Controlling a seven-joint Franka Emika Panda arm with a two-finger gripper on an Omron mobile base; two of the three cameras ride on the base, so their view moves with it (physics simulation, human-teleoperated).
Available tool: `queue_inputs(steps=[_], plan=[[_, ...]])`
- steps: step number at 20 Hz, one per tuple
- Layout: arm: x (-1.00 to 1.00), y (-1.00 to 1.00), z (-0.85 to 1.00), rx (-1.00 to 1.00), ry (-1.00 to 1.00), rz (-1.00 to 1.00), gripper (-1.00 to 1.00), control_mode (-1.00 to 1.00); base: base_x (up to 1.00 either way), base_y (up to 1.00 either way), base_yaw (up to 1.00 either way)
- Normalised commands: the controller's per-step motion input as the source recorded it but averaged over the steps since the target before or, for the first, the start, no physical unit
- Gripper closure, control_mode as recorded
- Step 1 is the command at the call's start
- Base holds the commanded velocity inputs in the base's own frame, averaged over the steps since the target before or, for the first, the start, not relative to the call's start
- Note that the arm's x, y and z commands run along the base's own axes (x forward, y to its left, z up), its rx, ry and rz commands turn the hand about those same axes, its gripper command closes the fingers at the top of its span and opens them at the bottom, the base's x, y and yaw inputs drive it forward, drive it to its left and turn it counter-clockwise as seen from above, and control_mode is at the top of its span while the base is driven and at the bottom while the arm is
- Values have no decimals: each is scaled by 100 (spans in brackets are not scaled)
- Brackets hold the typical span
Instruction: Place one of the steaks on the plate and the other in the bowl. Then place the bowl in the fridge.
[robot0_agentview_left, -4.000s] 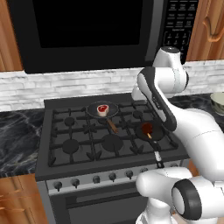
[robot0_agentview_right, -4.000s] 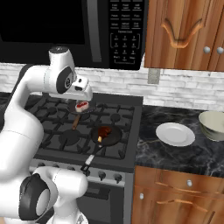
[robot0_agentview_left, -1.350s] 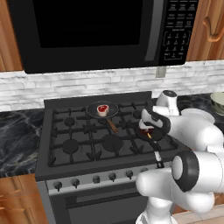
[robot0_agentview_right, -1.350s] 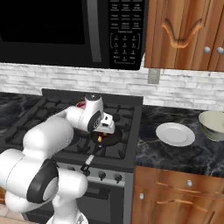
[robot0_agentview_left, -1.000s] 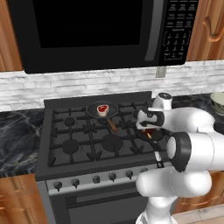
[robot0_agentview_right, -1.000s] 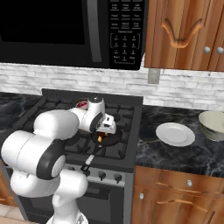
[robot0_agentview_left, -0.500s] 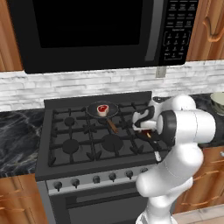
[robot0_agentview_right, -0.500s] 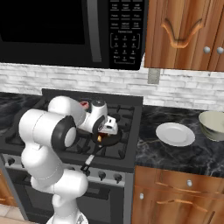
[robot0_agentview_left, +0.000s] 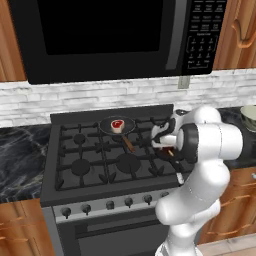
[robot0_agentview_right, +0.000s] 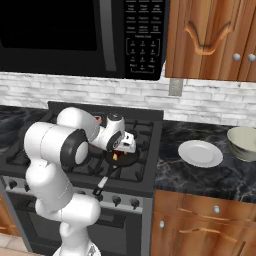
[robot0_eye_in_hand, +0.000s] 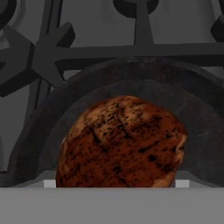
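Brown steak (robot0_eye_in_hand: 120, 142) in dark pan (robot0_eye_in_hand: 39, 135), directly under tool (robot0_agentview_right: 126, 145), jaw state unclear

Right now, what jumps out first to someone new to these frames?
The white arm folded low over the stove, its hand down over the front-right frying pan. In the hand view, a dark brown steak lies in that pan. Behind, a red steak sits in a second pan; the white plate waits on the counter.
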Motion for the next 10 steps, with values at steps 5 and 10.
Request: queue_inputs(steps=[5, 10], plan=[[-39, -32, 71, 7, -6, 0, 100, -100, 0, 0, 0], [-32, -43, 84, 6, -3, 0, 100, -100, 0, 0, 0]])
